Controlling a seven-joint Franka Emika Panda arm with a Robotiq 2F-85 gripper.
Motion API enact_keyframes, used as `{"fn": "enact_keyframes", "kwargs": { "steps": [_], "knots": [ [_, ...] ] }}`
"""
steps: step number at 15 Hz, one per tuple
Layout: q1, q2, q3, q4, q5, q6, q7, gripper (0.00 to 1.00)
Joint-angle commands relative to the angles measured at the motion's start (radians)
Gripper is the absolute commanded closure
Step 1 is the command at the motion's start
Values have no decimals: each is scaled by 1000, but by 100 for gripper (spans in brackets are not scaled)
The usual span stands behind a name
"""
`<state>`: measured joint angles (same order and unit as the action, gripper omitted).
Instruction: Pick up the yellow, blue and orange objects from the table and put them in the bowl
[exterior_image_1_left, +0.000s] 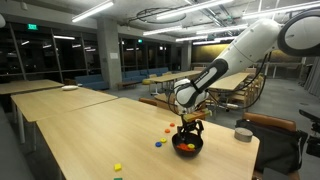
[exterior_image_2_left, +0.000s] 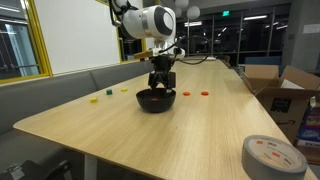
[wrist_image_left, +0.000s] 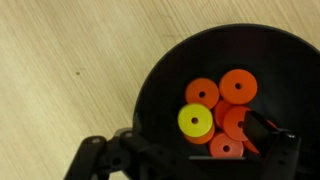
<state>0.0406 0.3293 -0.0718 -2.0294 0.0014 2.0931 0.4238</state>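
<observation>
The black bowl (wrist_image_left: 160, 90) holds several orange discs (wrist_image_left: 237, 86) with one yellow disc (wrist_image_left: 195, 121) lying on top of them. My gripper (wrist_image_left: 188, 152) hangs just above the bowl (exterior_image_1_left: 187, 145), open, with nothing between its fingers (wrist_image_left: 274, 146). In both exterior views the gripper (exterior_image_2_left: 161, 82) stands straight over the bowl (exterior_image_2_left: 156, 100). On the pale table (exterior_image_1_left: 90, 130), a blue piece (exterior_image_1_left: 157, 144) and a yellow piece (exterior_image_1_left: 167, 129) lie close to the bowl. A yellow piece (exterior_image_1_left: 117, 167) lies farther off. Two orange-red pieces (exterior_image_2_left: 185, 94) lie beside the bowl.
A roll of grey tape (exterior_image_2_left: 272, 157) sits at a near corner. An open cardboard box (exterior_image_2_left: 285, 92) stands beside the table. More tables and chairs fill the room behind.
</observation>
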Motion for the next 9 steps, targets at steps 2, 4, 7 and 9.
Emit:
{"fn": "enact_keyframes", "kwargs": {
  "steps": [2, 4, 7, 9],
  "knots": [
    [30, -60, -8, 13, -91, -39, 47, 0],
    [51, -95, -7, 28, -168, -40, 82, 0],
    [72, -130, 9, 64, -261, -38, 109, 0],
    [78, -121, 24, 105, -301, -21, 91, 0]
  ]
}}
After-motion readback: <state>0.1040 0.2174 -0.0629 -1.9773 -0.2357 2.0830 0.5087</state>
